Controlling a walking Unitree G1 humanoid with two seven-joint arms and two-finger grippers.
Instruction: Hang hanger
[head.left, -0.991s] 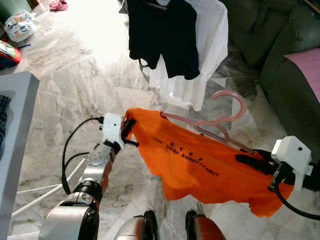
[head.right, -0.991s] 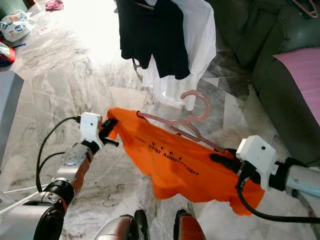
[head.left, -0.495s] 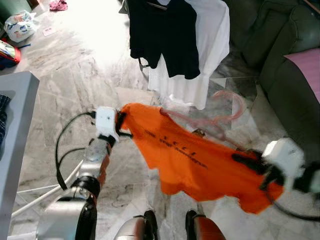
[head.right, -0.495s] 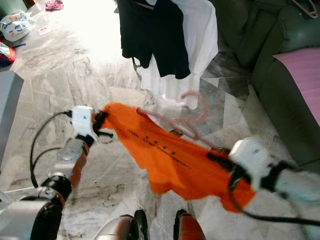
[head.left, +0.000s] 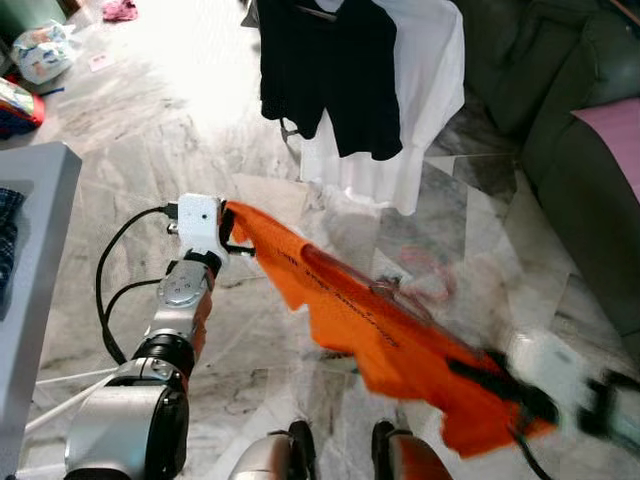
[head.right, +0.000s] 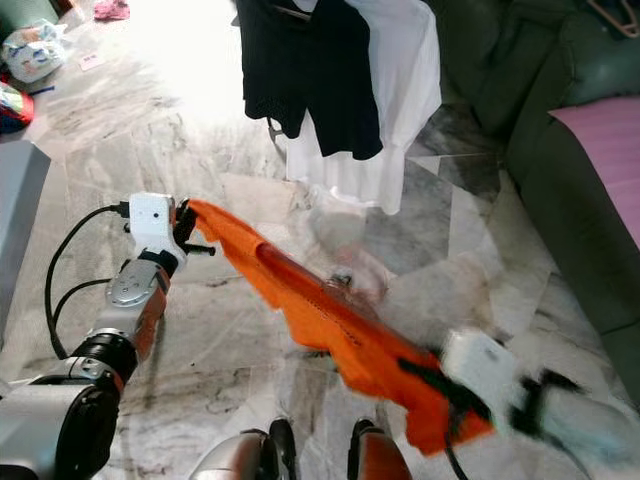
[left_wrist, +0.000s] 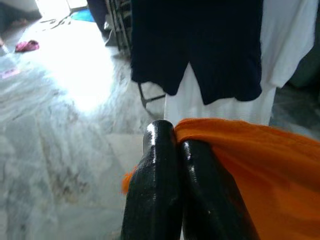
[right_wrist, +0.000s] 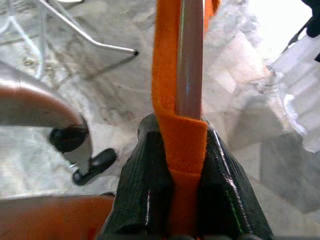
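Stretching between left end effector (head.left: 232, 228) and right end effector (right_wrist: 182, 150), both clamped on it, orange shirt (head.left: 380, 330) with hanger (right_wrist: 190, 55).

Marble floor (head.left: 120, 150) was pale grey w/ bright glare at far end. Black shirt (head.left: 325, 70) and white shirt (head.left: 420, 90) hung side by side, overlapping. Dark green sofa (head.left: 570, 110) at right w/ pink cloth (head.left: 612, 140) on it. Grey table edge (head.left: 40, 260) at left; bagged clutter (head.left: 40, 50) far left, prob. plastic.
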